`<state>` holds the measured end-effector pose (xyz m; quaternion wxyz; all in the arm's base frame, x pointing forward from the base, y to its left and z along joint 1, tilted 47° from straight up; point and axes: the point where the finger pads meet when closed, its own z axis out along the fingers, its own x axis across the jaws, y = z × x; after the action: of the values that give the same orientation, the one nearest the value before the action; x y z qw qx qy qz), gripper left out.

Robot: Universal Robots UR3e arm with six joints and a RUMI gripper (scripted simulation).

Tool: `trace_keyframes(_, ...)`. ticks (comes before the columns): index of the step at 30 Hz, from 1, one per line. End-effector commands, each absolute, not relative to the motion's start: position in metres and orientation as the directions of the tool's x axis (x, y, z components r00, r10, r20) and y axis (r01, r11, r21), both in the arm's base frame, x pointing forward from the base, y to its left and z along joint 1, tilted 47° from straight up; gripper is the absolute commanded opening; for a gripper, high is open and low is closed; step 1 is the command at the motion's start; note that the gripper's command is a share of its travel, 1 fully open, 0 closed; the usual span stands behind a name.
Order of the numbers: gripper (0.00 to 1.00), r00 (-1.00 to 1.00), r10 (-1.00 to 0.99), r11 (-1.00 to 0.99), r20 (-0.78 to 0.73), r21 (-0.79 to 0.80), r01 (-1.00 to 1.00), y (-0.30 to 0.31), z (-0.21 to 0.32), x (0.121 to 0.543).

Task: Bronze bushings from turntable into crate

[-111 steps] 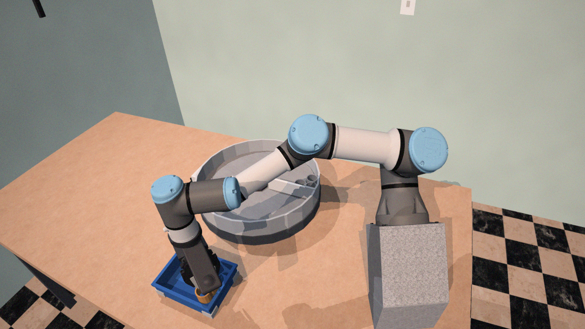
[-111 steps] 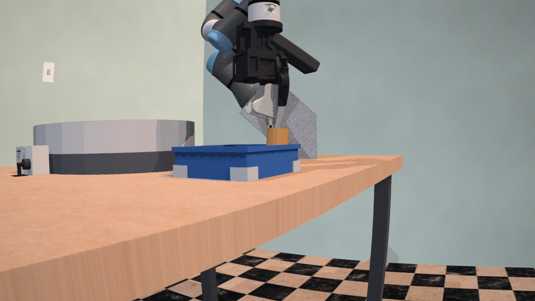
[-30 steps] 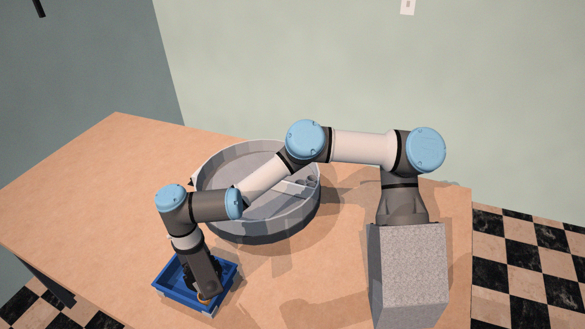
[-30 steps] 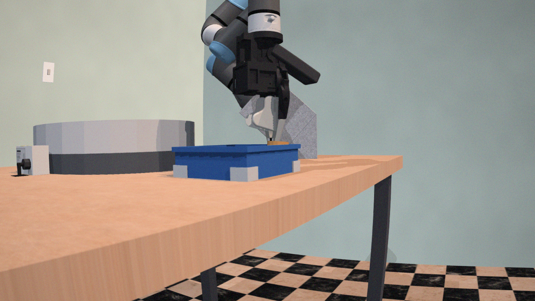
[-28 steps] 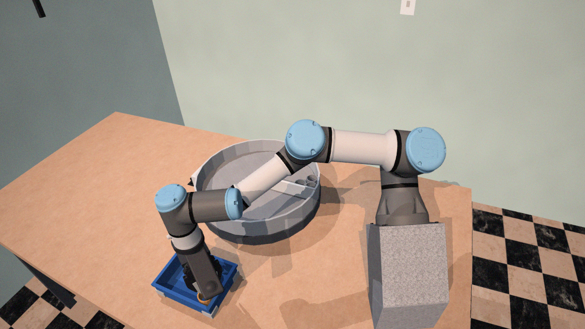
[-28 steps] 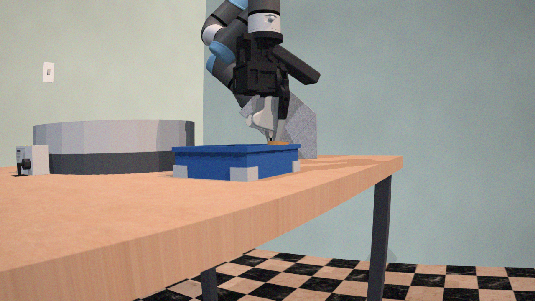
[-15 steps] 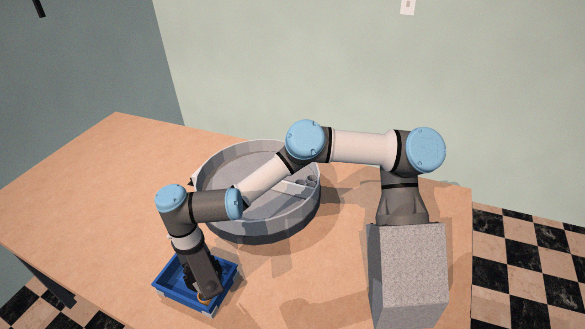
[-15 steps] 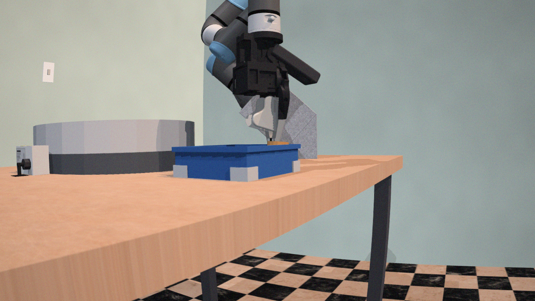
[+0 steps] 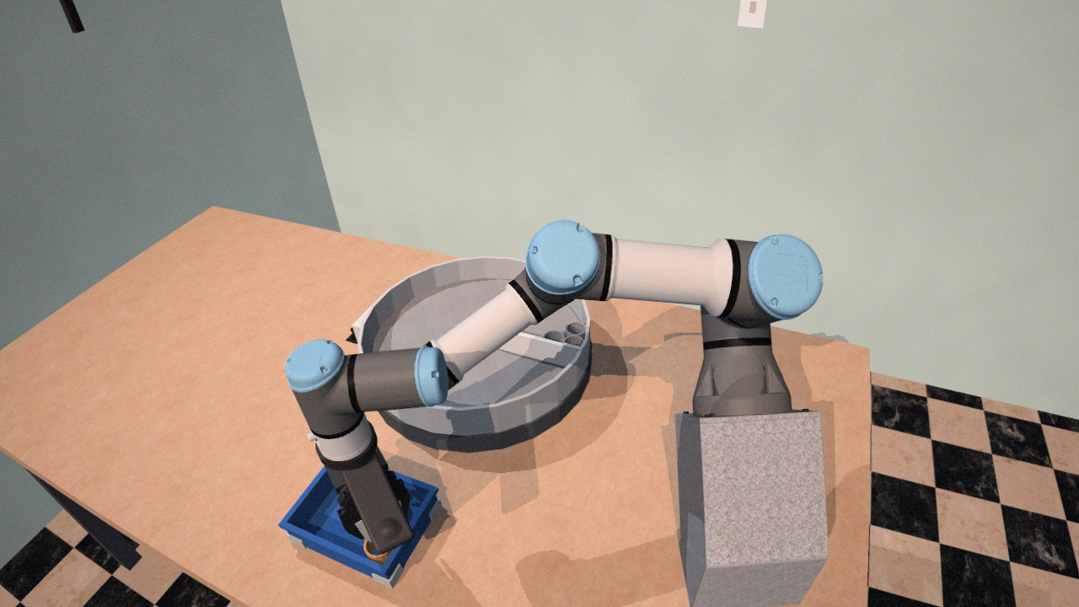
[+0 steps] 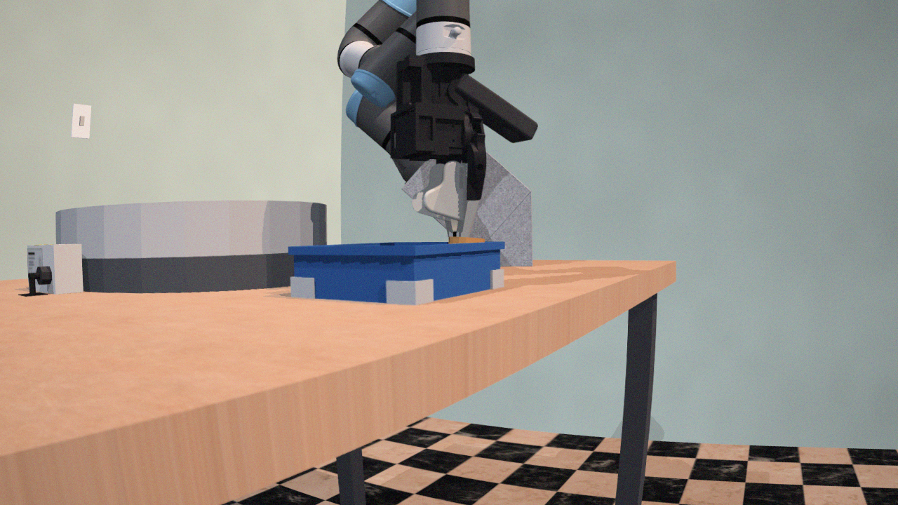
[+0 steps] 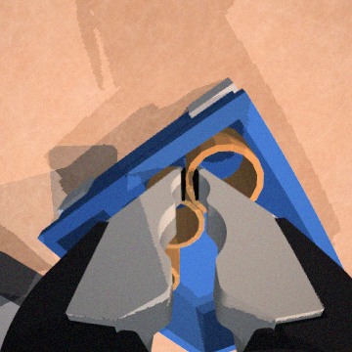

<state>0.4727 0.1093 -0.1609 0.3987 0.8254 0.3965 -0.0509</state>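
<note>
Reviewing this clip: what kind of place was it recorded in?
Probably a robotics lab or workshop test cell: a UR3e arm on a speckled grey pedestal, a walled turntable, and a blue crate with bronze bushings.
</note>
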Motion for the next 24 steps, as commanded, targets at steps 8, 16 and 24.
trace_keyframes(8,0.0,0.68,0.615,-0.367,-0.398,0.619,0.694,0.1102,-0.1601,0.4732)
trace_keyframes(16,0.06,0.68,0.615,-0.367,-0.398,0.619,0.694,0.1102,-0.1601,0.4732)
trace_keyframes(24,0.06,0.68,0.615,-0.367,-0.398,0.619,0.694,0.1102,-0.1601,0.4732)
